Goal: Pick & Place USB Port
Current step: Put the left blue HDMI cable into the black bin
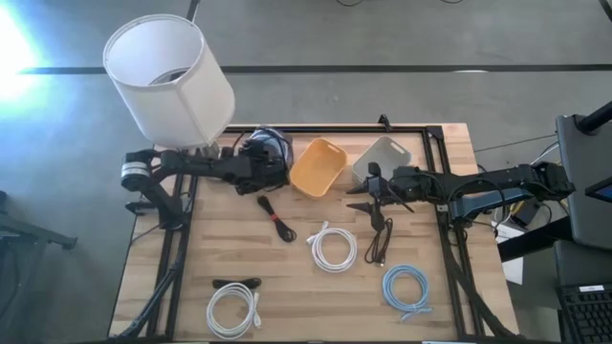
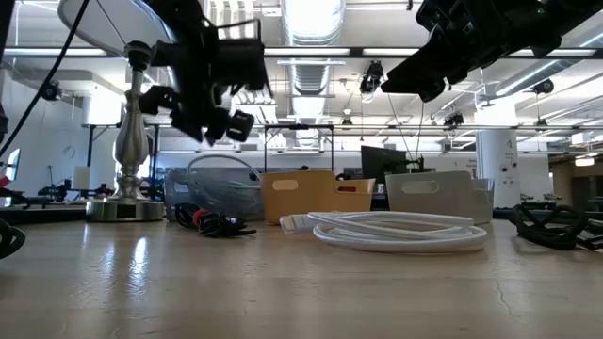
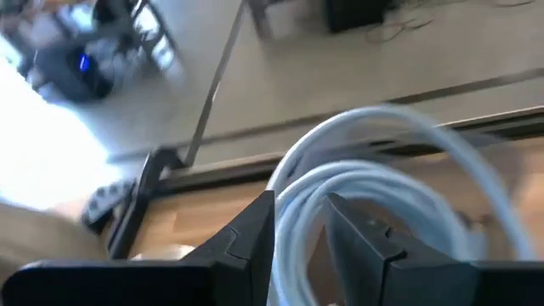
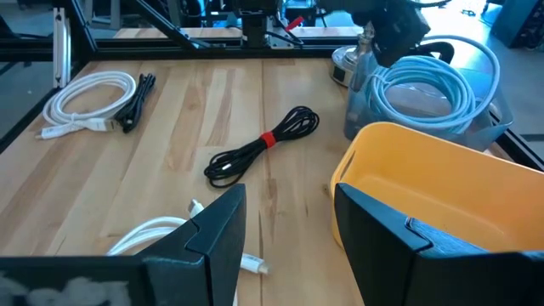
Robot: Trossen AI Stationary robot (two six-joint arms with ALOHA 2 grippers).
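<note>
Nearest the front edge of the table lie a white cable (image 1: 232,308) and a blue cable (image 1: 406,287), both untouched. Behind them are a second white cable (image 1: 333,247) and a black cable with a red tie (image 1: 277,218). Over the middle hangs the right gripper (image 1: 368,196), its jaws spread and holding nothing; it seems to be waiting.

Farther back, beside the orange bin (image 1: 317,164), the left gripper (image 3: 299,212) pinches several strands of the pale cable coil (image 4: 433,89). The coil hangs in or just above the clear bin (image 4: 355,106); whether it touches the bin cannot be told. The step in hand seems to be the placing. To do it well, the arm should probably go down until all loops are inside the walls, because one loop stands out over the rim, and only then release.
</note>
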